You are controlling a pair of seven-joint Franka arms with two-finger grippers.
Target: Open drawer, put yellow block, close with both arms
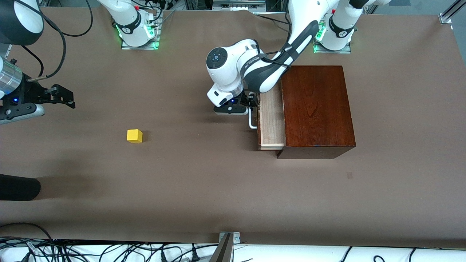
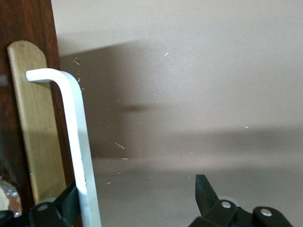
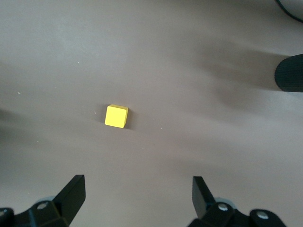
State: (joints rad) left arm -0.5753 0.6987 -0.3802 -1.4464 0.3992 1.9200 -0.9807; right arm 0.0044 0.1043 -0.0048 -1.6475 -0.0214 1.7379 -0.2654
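The dark wooden box [image 1: 316,109] stands toward the left arm's end of the table. Its drawer [image 1: 271,122] is pulled partly out and shows its pale interior. The white bar handle [image 1: 251,123] is on the drawer front. My left gripper [image 1: 250,103] is at the handle, open. In the left wrist view [image 2: 137,189] one finger sits between the handle [image 2: 78,142] and the drawer front, the other well clear of it. The yellow block [image 1: 134,135] lies on the table toward the right arm's end. My right gripper [image 1: 67,97] is open and empty above the table, with the block [image 3: 116,116] ahead of its fingers [image 3: 138,184].
A black rounded object [image 1: 18,187] juts in at the right arm's end, nearer the front camera than the block; it also shows in the right wrist view [image 3: 289,73]. A metal bracket [image 1: 227,243] and cables lie along the table's front edge.
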